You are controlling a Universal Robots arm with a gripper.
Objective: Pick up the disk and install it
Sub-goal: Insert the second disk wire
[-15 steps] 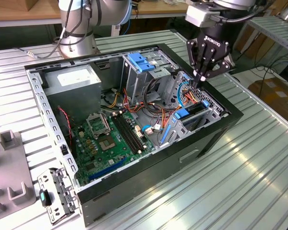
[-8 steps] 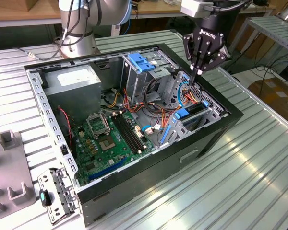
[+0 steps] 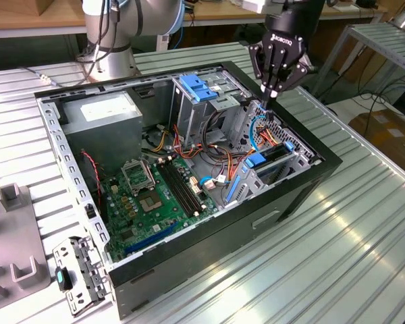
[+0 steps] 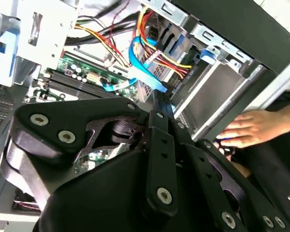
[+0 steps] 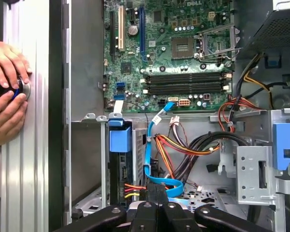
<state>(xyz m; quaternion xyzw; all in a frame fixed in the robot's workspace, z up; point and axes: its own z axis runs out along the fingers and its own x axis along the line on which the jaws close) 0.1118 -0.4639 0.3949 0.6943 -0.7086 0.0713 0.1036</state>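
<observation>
Hovering gripper — disk seated just below

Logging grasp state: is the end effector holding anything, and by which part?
Cannot tell. The end effector is shut with its tips at the blue cable inside the case; whether that cable is pinched between them is hidden.

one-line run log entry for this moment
hand: shut, over drive cage, at blue cable | disk: seated in cage | person's hands: outside case
</observation>
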